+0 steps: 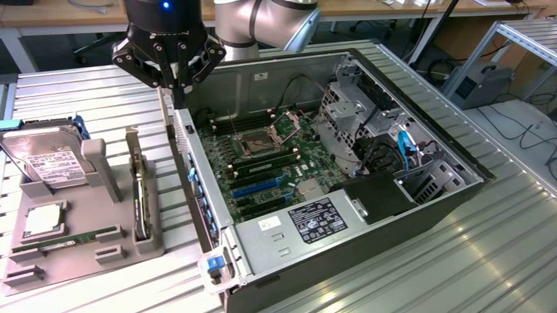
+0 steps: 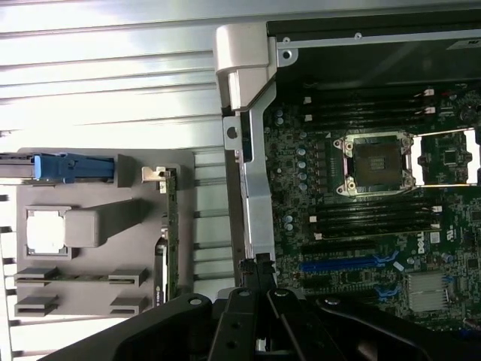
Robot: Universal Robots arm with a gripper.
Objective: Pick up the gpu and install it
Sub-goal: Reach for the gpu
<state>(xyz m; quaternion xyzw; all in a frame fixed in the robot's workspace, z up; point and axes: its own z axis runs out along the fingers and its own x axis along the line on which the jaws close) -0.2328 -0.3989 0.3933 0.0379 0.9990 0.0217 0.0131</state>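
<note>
The gpu (image 1: 139, 202) stands on edge in a slot of the grey holder (image 1: 104, 251) at the exterior view's left, its silvery bracket toward the far end. In the wrist view the gpu (image 2: 170, 226) shows as a thin strip beside the computer case. My gripper (image 1: 179, 98) hangs shut with nothing between its fingers, above the case's side wall, a little behind and to the right of the gpu. In the wrist view my gripper (image 2: 255, 265) sits over that wall's metal rail (image 2: 255, 188). Blue card slots (image 1: 257, 189) lie bare on the motherboard (image 2: 361, 226).
The open computer case (image 1: 435, 202) fills the middle of the slatted metal table. The holder also carries a hard drive (image 1: 48, 163), a processor (image 1: 44, 222) and a green memory stick (image 1: 70, 238). A drive cage (image 1: 357, 111) and cables (image 1: 405, 147) stand inside the case's right half.
</note>
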